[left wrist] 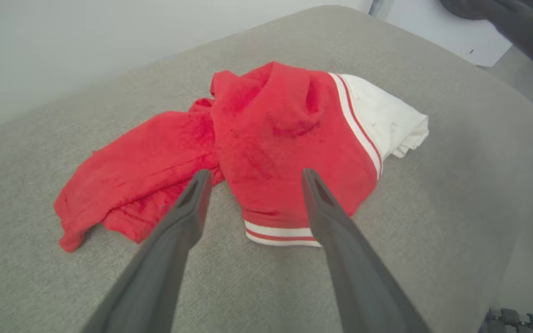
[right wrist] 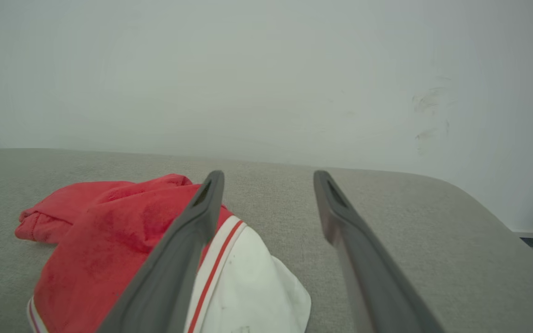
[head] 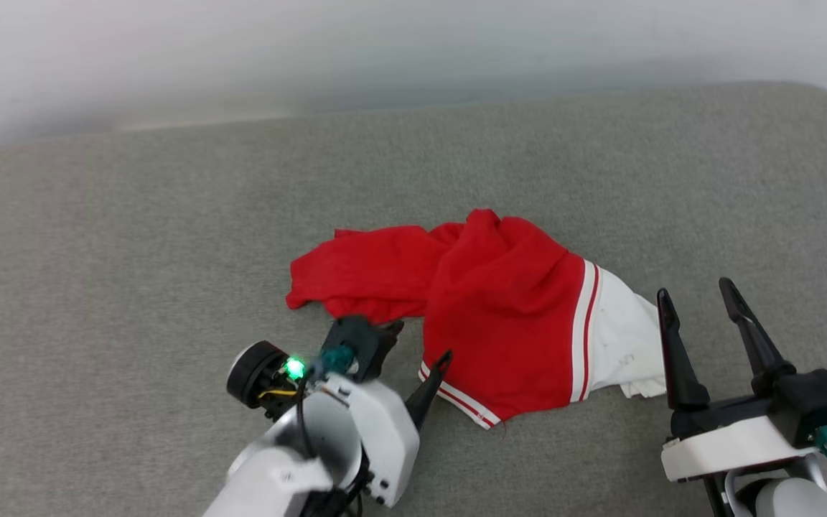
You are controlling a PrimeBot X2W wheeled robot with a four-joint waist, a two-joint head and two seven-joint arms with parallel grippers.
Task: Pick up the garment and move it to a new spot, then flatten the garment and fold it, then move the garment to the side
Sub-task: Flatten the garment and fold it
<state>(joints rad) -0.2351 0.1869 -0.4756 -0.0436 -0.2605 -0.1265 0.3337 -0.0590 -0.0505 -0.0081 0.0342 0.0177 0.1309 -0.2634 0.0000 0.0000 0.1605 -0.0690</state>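
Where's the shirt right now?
In the head view the shirt lies crumpled at the middle of the grey cushion, just ahead of the open left claw, its white sleeve toward the open right claw.
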